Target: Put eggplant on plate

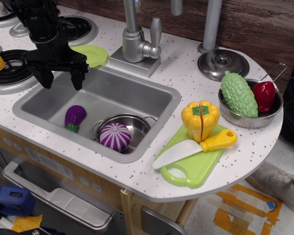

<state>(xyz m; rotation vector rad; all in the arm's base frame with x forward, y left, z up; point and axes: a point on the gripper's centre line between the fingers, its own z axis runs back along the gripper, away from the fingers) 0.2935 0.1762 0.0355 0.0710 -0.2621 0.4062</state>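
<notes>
In the single view, the black end effector (62, 77) is seen above the sink (152, 100), its 2 fingers spread apart and empty. The eggplant (75, 118) is laid on the sink floor, beside a pot (137, 125). The plate (94, 55), apparently partly hidden, is set behind the sink.

Glossy purple eggplant (75, 117) on the sink floor; lime-green plate (94, 55) behind the sink.

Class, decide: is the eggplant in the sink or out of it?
In. The eggplant lies on the sink floor, beside the pot, untouched.
</notes>
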